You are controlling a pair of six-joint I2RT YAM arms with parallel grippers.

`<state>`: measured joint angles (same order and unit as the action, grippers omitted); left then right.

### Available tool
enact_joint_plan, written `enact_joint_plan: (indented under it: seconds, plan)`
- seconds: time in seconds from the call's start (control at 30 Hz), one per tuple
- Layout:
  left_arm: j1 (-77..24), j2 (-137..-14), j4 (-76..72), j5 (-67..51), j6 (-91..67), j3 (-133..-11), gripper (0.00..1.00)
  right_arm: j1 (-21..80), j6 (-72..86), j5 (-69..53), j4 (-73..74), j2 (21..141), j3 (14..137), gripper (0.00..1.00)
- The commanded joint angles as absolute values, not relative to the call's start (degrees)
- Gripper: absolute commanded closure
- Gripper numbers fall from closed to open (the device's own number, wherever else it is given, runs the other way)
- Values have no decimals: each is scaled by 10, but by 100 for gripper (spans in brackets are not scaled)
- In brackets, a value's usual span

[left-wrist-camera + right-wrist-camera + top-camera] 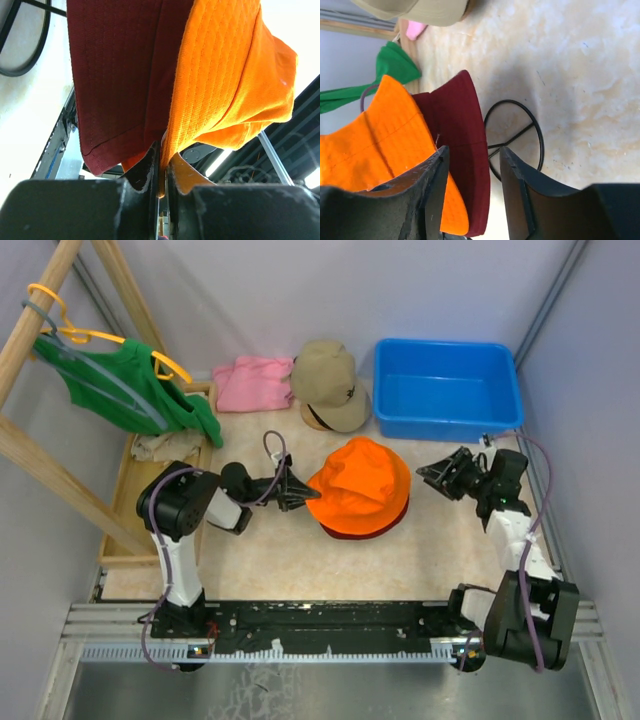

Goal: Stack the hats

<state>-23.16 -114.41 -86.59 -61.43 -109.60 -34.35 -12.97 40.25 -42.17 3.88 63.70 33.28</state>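
At the middle of the table (440,540): an orange bucket hat (360,485), crown up, soft and a little dented, with parallel rows of stitching on the fabric in the left wrist view. The underside of its brim is dark red; from above only a thin curved strip of it visible at the near right side of the hat. Finely ribbed weave with a stitched hem on the dark red fabric in the left wrist view.

Near the far edge of the table: a tan cap (328,383), rounded crown, brim toward the near side, lying between a pink cloth (253,382) and a blue bin (447,388), well apart from the orange hat.

Left pincer (300,495) at the left brim of the orange bucket hat, jaws pressed almost together, pinching the orange brim fabric between them.

Right pincer (432,472) to the right of the orange hat, not touching it, jaws spread, nothing between them.
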Motion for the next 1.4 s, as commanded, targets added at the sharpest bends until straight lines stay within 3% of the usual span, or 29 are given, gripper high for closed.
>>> enact_joint_plan:
  seconds: [0.0,0.1,0.33,0.57,0.67,0.87,0.93,1.03,1.07,1.37]
  plan:
    - [-235,-1115,-1018,-608,-1101,-318,88,-138,458,-493,-99,640,316,53]
    - [-234,-1103,-1007,-609,-1094,-304,88,-138,553,-554,-284,663,274,50]
    - [-236,-1087,-998,-602,-1092,-291,90,-137,660,-600,-496,709,195,46]
    - [-249,-1093,-986,-600,-1092,-301,91,-117,823,-606,-799,794,137,46]
    - [-255,-1095,-986,-595,-1092,-305,91,-99,830,-597,-820,805,131,47]
    - [-261,-1098,-984,-585,-1090,-301,91,-91,857,-598,-855,807,116,64]
    - [-264,-1098,-986,-583,-1091,-301,91,-91,858,-600,-857,806,110,74]
    - [-267,-1096,-987,-583,-1089,-300,91,-90,850,-597,-845,806,100,97]
    - [-268,-1096,-987,-583,-1088,-299,91,-92,844,-594,-836,805,97,100]
    - [-268,-1115,-1024,-586,-1069,-246,92,-133,692,-586,-603,777,98,100]
